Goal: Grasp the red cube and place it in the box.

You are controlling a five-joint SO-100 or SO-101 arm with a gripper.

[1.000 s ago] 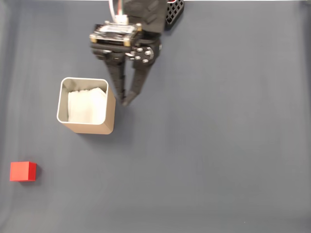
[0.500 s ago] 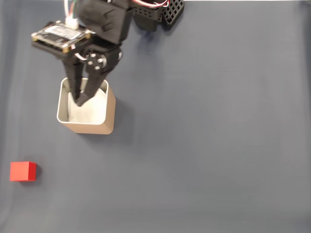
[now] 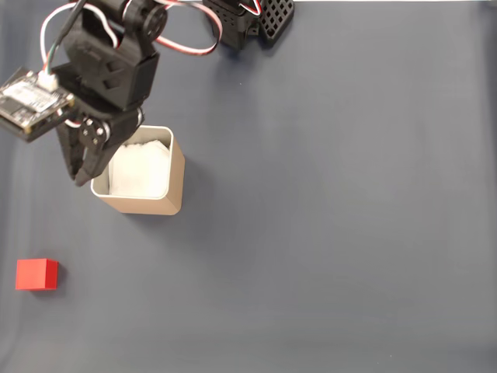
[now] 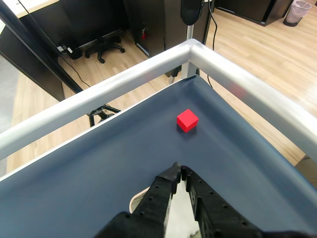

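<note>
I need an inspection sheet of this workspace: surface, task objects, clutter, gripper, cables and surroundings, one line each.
Surface: dark grey-blue mat, flat and bare, bordered by a silver metal rail in the wrist view.
Task objects: small bright red cube lies alone on the mat near the left edge of the fixed view, apart from the tan square box with white lining; no cube in the box.
Clutter: nothing seen.
Gripper: black two-finger gripper shut, empty, at the box's left rim in the fixed view.
Cables: red and white wires loop along the arm.
Surroundings: wooden floor, office chair base.
</note>
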